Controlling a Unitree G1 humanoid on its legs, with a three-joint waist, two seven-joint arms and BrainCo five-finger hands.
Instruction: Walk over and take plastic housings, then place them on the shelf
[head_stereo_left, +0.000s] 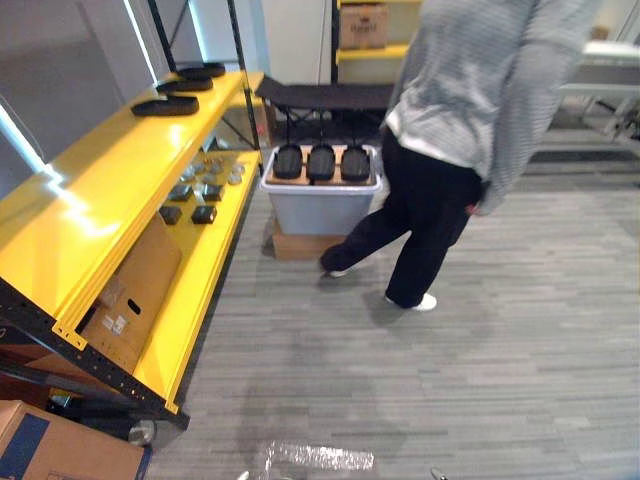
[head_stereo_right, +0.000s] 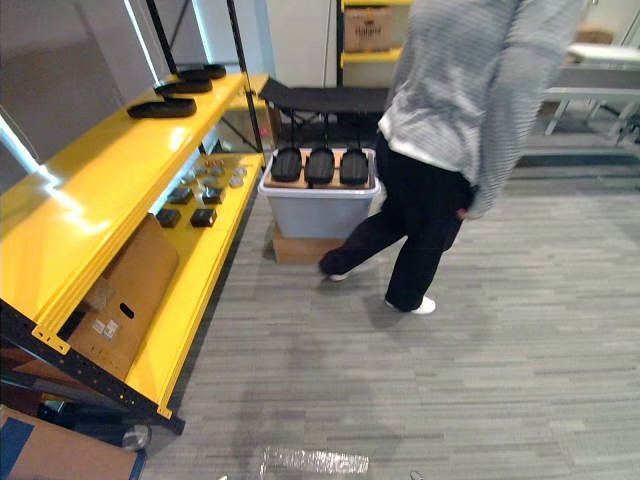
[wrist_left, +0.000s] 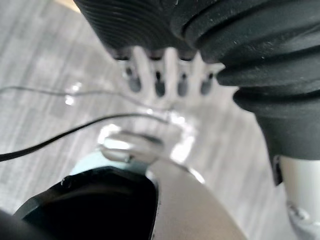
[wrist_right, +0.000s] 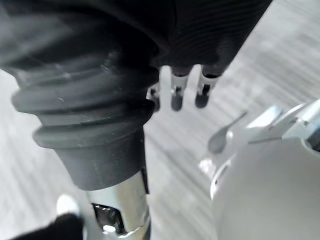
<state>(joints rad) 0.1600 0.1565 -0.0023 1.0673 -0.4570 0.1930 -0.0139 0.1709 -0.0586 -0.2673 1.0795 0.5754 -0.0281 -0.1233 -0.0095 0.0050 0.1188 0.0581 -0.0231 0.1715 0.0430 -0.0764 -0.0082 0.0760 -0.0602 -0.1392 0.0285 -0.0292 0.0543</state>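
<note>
Down in the lower left corner of the head view, a cardboard carton sits on the floor by the near post of the yellow shelf. The shelf's front edge runs diagonally from that corner up toward the upper middle of the frame.

Both hands hang over the grey plank floor. The left hand and the right hand each show straight, relaxed fingers with nothing in them. Across the bottom and the right of the frame the floor lies open.

On the lower yellow board lies a brown box, and farther along sit small dark parts.

At centre frame, a grey bin stands on a low cardboard base just beside the shelf's far end. Three black plastic housings lie side by side on top of it. A person in a grey striped top and black trousers is mid-stride just right of the bin, between it and the open floor.

At upper left, three dark housings lie in a line on the shelf's top board. Behind the bin stands a black folding cot.
</note>
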